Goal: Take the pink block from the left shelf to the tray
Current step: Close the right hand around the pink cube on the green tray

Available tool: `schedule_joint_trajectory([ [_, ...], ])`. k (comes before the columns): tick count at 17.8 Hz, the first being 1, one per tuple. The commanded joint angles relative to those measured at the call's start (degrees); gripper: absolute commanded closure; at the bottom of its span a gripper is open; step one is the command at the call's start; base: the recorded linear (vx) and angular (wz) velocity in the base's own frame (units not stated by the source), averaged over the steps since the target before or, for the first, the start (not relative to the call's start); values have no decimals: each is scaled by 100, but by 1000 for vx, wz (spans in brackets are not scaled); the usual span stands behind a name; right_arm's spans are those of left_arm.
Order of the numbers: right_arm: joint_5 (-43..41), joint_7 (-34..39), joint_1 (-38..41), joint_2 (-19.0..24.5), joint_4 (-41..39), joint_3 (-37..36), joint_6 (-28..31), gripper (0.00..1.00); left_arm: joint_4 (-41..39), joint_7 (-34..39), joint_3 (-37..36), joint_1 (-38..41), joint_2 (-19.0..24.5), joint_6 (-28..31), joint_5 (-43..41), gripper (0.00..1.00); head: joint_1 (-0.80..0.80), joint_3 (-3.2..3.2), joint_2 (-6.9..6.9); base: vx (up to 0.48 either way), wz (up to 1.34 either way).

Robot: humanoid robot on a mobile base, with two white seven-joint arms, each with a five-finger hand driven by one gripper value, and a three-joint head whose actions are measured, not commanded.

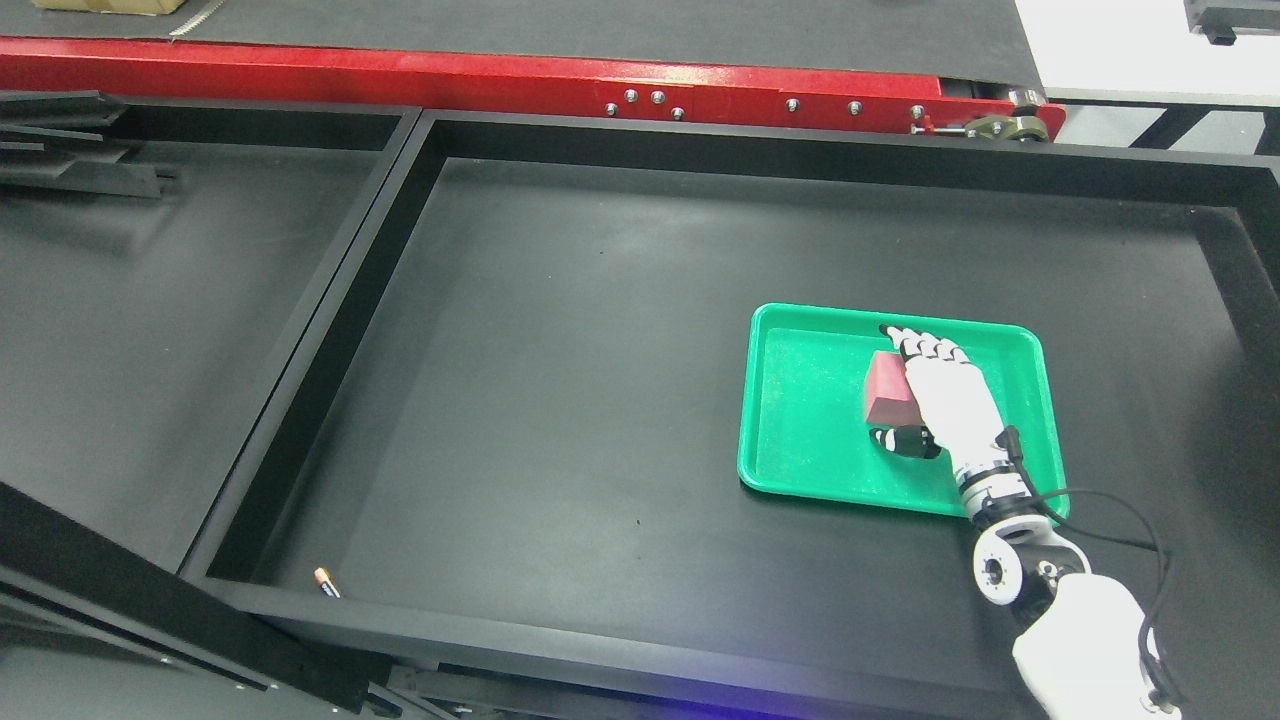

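A pink block [886, 389] shows against the green tray [800, 440], near the tray's middle. My right hand [893, 385] reaches in from the lower right and is open at the block, with the white fingers [925, 345] over its far side and the dark thumb [898, 440] at its near side. Whether the block rests on the tray floor or hangs just above it cannot be told. My left arm is out of view.
The tray lies in a large black bin [600, 330] with raised walls. A second black compartment [150, 300] is to the left. A red conveyor frame [500, 80] runs along the back. A small battery-like object [326, 582] lies near the bin's front left corner.
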Motion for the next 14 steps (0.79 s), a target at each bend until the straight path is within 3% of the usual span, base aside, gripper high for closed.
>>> schedule_joint_trajectory([
  [1, 1, -4, -3143, 18, 308, 155, -4, 1, -100, 2, 0, 0, 100, -25, 0, 0, 0, 0, 0, 27, -31],
  [6, 1, -13, -3257, 18, 361, 190, -39, 2, -100, 2, 0, 0, 100, -25, 0, 0, 0, 0, 0, 3, -1],
  [14, 352, -31, -3266, 1, 370, 190, -13, 18, -100, 2, 0, 0, 100, -25, 0, 0, 0, 0, 0, 0, 0],
])
